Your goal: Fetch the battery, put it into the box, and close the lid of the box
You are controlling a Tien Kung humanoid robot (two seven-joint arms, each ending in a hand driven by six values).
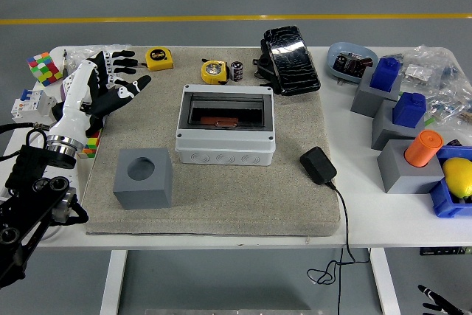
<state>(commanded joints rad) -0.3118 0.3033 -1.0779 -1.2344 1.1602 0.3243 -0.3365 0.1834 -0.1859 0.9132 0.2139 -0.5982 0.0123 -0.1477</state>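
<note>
The left hand (pixel 103 86) hovered with fingers spread, holding nothing. The battery (pixel 237 71) stood well to its right, beyond a tape (pixel 159 57) whose label was unreadable.

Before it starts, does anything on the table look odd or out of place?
Nothing looks spilled or damaged. The box sits square on the mat. The black adapter's cable hangs off the table's near edge. The battery stands behind the box; the left hand hovers open, far from it.
</note>
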